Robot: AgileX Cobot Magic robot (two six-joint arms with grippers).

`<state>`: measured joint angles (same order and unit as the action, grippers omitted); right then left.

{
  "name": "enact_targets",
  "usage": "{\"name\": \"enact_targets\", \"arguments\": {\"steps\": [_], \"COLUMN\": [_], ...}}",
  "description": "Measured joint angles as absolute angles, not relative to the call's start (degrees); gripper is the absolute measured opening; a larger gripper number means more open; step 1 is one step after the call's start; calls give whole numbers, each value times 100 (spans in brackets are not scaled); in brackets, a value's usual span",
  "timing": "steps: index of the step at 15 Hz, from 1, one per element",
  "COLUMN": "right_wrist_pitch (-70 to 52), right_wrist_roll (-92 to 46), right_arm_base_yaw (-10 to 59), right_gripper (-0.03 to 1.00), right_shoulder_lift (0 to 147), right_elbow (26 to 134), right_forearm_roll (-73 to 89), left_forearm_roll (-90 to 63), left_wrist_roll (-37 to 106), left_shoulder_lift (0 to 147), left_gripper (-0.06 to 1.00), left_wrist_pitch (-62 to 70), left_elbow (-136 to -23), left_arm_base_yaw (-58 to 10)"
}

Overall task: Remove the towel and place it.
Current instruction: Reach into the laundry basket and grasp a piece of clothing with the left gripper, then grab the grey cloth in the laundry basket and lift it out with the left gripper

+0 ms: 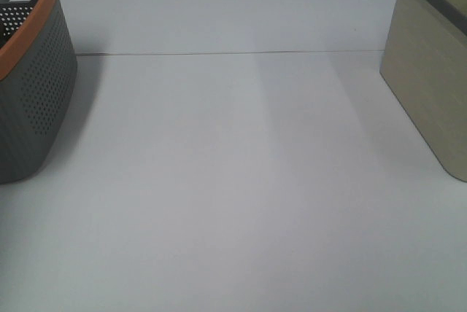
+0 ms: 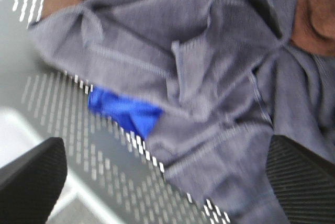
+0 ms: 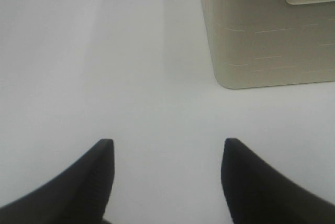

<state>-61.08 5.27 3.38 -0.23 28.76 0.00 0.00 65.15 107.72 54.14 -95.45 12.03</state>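
Left gripper [image 2: 165,182] hangs over the inside of the grey basket [image 2: 52,109], jaws spread wide, nothing held. The towel [image 2: 209,67] lies crumpled in that basket, right below the jaws. Right gripper [image 3: 167,150] is outside the grey basket, over the bare table [image 1: 233,181], likewise spread and empty.

Risks, as we judge them:
- The blue cloth [image 2: 125,111] tucked under the towel's edge gets pinched along with it.
- The brown cloth [image 2: 316,20] touching the towel drags out too.
- A shallow pinch on one fold slips.

Count:
- One towel.
- One blue cloth.
- Brown patches in two places; we cannot tell whether they are one piece or two.
- Two baskets, the second a beige basket [image 1: 427,86] across the table from the grey basket.
- Two grippers.
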Motion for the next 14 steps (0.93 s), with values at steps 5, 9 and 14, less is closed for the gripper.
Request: {"name": "enact_targets", "arguments": {"steps": [5,9,14], "right_wrist_pitch": [-6108,-6108,-6108], "right_wrist_roll": [527,527,527], "right_arm_base_yaw": [338,338,338], "right_gripper": [61,61,61], "right_shoulder_lift": [-23,-23,-23], "right_elbow": [2876,2876,2876], "right_forearm_roll": [0,0,0], "left_forearm_roll": [-510,-607,-997], "left_wrist_roll": [7672,7844,8210], "left_shoulder_lift": [11832,12267,12359], "left_gripper": [95,92,74], "left_wrist_pitch": [4950,4418,4418], "left_elbow": [-9545,-9614,-9614], "left_arm_base_yaw": [1203,1203,1203]}}
